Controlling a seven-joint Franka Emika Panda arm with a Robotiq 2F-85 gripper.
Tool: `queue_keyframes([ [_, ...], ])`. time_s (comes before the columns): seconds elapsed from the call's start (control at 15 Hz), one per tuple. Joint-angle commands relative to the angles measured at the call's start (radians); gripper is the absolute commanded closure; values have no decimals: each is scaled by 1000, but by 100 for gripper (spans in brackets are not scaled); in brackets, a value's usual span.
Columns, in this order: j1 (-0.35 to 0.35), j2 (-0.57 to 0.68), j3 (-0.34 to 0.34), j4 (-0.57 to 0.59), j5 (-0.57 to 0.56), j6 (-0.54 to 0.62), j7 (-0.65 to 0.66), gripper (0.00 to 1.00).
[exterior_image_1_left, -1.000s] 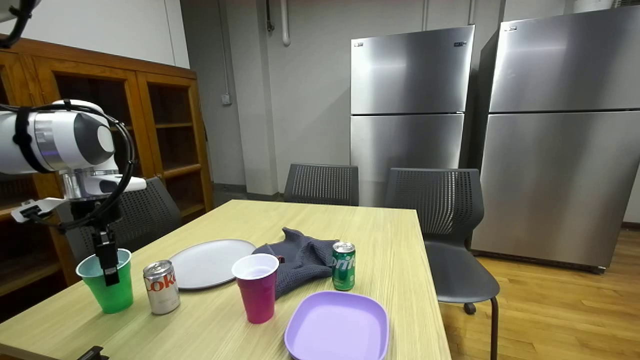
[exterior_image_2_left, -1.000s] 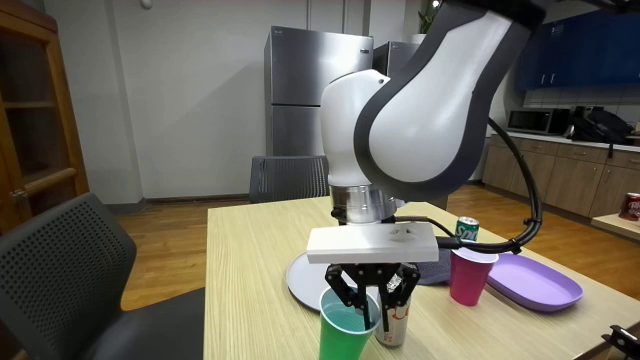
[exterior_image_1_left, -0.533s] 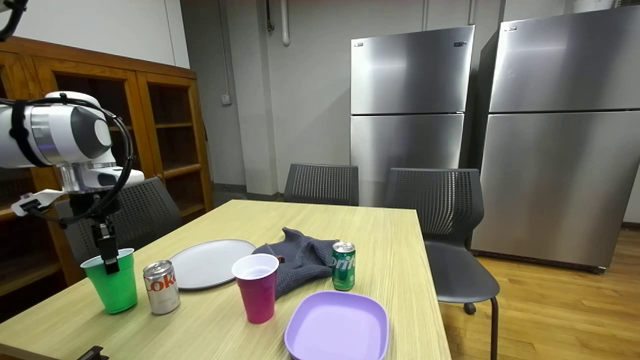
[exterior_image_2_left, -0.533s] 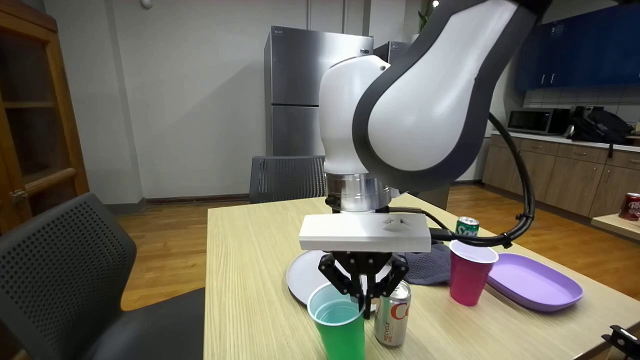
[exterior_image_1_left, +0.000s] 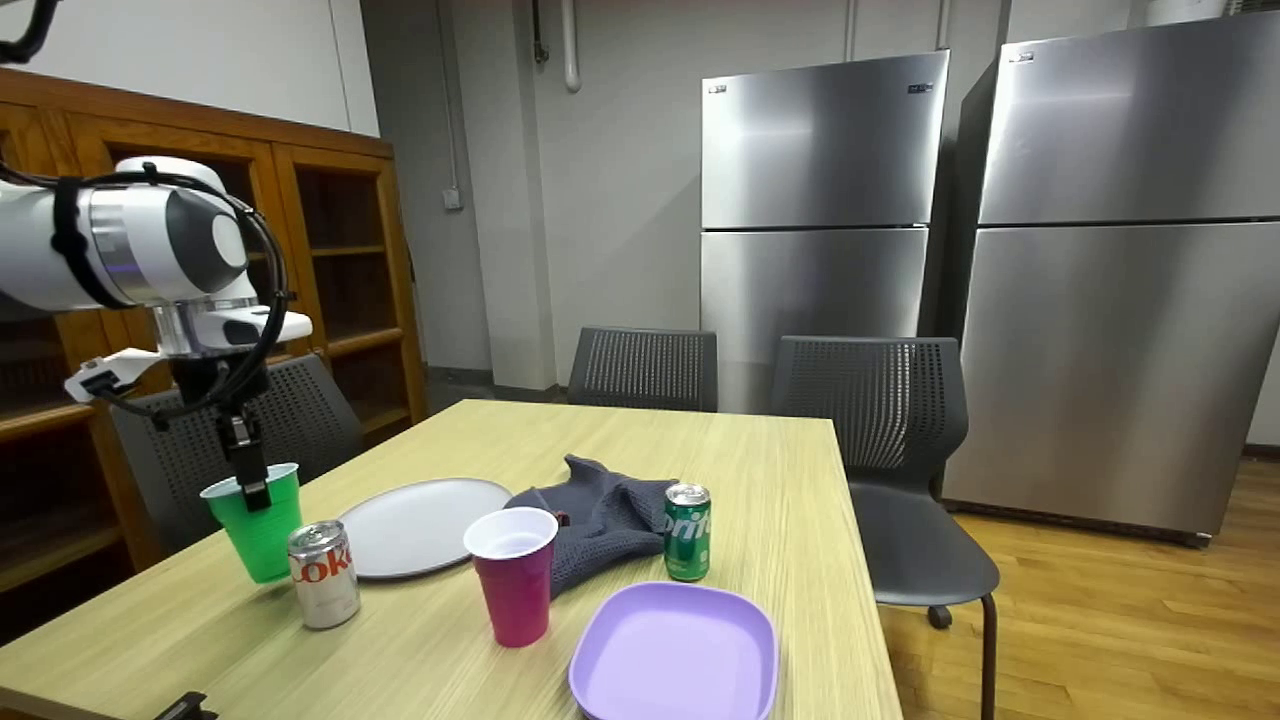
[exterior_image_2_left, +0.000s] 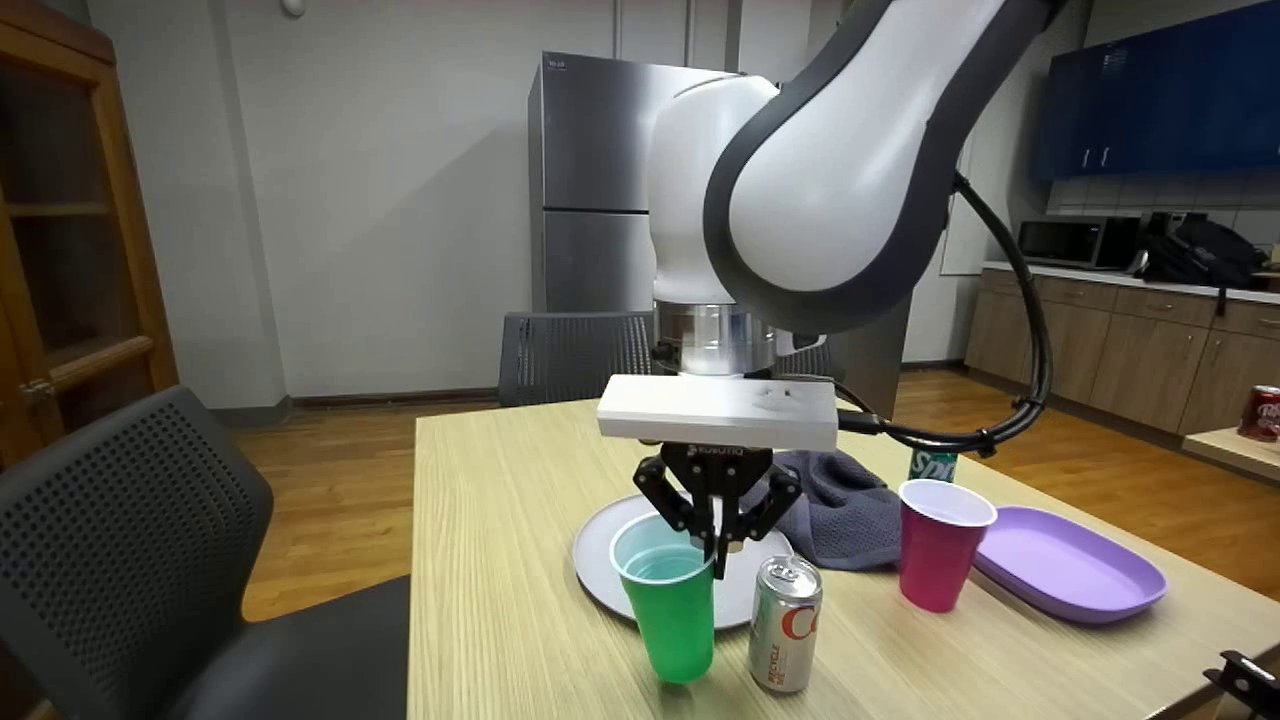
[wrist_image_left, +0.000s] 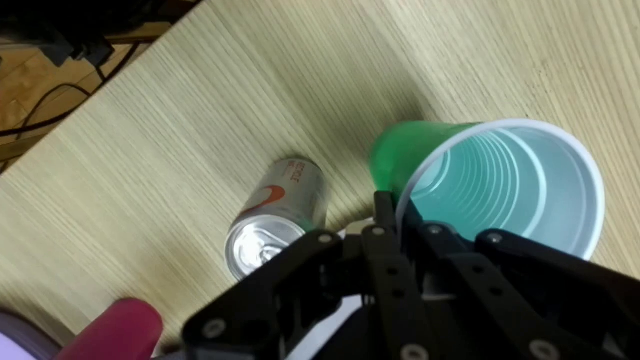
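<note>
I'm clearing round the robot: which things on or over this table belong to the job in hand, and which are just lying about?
In the job:
green cup, held by its rim
gripper, shut on it

Apparently just lying about, untouched:
Coke can
Sprite can
pink cup
purple plate
dark cloth
grey plate

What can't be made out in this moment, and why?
Green cup, wrist view: part of the rim, behind the gripper.
Sprite can, in an exterior view: top behind the cable, base behind the pink cup.
Purple tray, in an exterior view: lower edge, cut off.
</note>
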Motion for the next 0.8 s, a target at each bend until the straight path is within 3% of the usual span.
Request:
queue_keyframes([
  [0.0,-34,-1,-18,47,-17,32,-2,99],
  [0.73,-83,149,-62,190,36,201,-81,99],
])
